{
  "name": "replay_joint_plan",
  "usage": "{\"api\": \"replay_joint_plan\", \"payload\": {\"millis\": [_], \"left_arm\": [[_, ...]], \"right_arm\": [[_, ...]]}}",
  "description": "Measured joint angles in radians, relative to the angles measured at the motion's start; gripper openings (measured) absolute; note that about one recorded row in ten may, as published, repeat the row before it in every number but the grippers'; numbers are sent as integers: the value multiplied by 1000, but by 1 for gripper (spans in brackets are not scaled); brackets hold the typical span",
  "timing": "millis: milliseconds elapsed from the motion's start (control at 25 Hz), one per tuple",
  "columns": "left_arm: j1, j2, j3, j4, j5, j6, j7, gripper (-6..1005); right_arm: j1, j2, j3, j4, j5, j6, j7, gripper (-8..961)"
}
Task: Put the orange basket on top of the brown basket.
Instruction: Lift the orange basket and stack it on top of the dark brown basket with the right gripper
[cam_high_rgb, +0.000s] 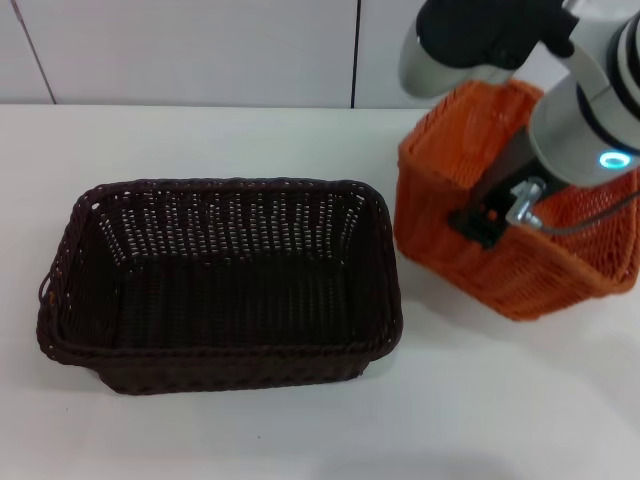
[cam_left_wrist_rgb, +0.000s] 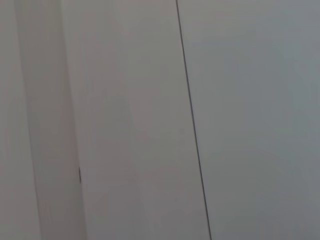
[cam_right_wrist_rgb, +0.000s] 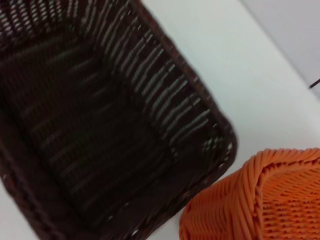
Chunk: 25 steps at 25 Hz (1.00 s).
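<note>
The brown basket (cam_high_rgb: 220, 192) stands empty on the white table, left of centre in the head view. The orange basket (cam_high_rgb: 440, 235) is to its right, tilted and lifted off the table on its left side. My right gripper (cam_high_rgb: 486, 218) is shut on the orange basket's long rim, with a black finger down over its outer wall. The right wrist view shows the brown basket (cam_right_wrist_rgb: 100, 125) below and a corner of the orange basket (cam_right_wrist_rgb: 260, 200) beside it, meeting its rim. My left gripper is out of view; its wrist view shows only wall panels.
The white table (cam_high_rgb: 300, 430) extends in front of both baskets. Pale wall panels (cam_high_rgb: 200, 50) close off the back edge. My right arm's grey and black links (cam_high_rgb: 490, 35) hang over the orange basket.
</note>
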Motion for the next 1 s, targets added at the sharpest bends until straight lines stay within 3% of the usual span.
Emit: {"api": "replay_joint_plan", "payload": {"millis": [360,1000], "left_arm": [[0,0,-4,3,0,0,0,777],[16,-14,-8,6,-8,-25,-13,773]], "right_arm": [[19,-2,-51,-40,-17,67,-81,157],[-21,1,-297,-121,-81,264,-663,159]]}}
